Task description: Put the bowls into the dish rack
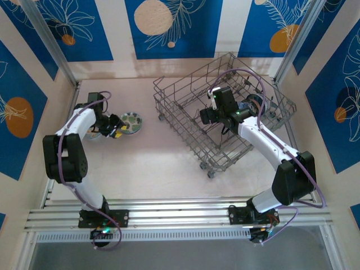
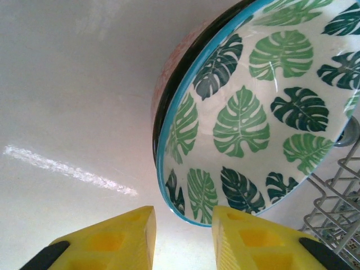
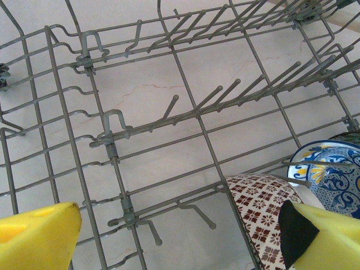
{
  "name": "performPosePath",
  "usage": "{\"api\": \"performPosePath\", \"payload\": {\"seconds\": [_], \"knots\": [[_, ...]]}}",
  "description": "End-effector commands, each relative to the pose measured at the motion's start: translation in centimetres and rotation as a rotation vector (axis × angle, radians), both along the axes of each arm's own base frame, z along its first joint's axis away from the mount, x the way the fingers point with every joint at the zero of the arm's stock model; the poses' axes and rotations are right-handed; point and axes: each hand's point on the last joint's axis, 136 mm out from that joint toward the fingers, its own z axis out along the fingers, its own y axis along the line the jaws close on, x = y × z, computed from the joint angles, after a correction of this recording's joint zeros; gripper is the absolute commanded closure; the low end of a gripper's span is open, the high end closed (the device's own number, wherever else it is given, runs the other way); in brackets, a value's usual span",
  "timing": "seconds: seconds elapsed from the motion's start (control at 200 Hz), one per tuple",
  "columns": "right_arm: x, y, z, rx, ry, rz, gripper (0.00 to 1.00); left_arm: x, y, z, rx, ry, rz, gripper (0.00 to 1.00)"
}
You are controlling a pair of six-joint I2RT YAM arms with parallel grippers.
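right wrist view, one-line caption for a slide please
Right gripper open above the dish rack, a brown-patterned bowl and a blue-patterned bowl already loaded at lower right.

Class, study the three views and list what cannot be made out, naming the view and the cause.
Top view: bowl count inside the dish rack; the right arm covers that corner.
Left wrist view: the lower bowl, mostly covered by the leaf-patterned bowl.
Right wrist view: the blue-patterned bowl, cut by the frame edge and a yellow finger.
Top view: stacked bowls beside the left tool, too small to count.
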Motion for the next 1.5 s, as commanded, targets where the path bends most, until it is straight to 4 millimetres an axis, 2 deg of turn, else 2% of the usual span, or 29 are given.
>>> {"api": "performPosePath", "payload": {"seconds": [0.0, 0.295, 1.045, 1.496], "knots": [[0.4, 0.8, 0.5, 0.033, -0.005, 0.006, 0.08, -0.1, -0.3, -0.3, 0.021, 0.02, -0.028, 0.66], [0.4, 0.8, 0.3, 0.031, -0.003, 0.005, 0.08, 0.6, -0.8, -1.3, 0.021, 0.04, -0.029, 0.68], [0.4, 0.7, -0.4, 0.028, 0.006, 0.004, 0.07, 0.9, -1.0, -1.0, 0.034, 0.039, -0.041, 0.87], [0.3, 0.8, 0.3, 0.033, -0.005, 0.005, 0.08, 2.3, -1.9, 1.4, -0.027, -0.046, -0.012, 0.96]]}}
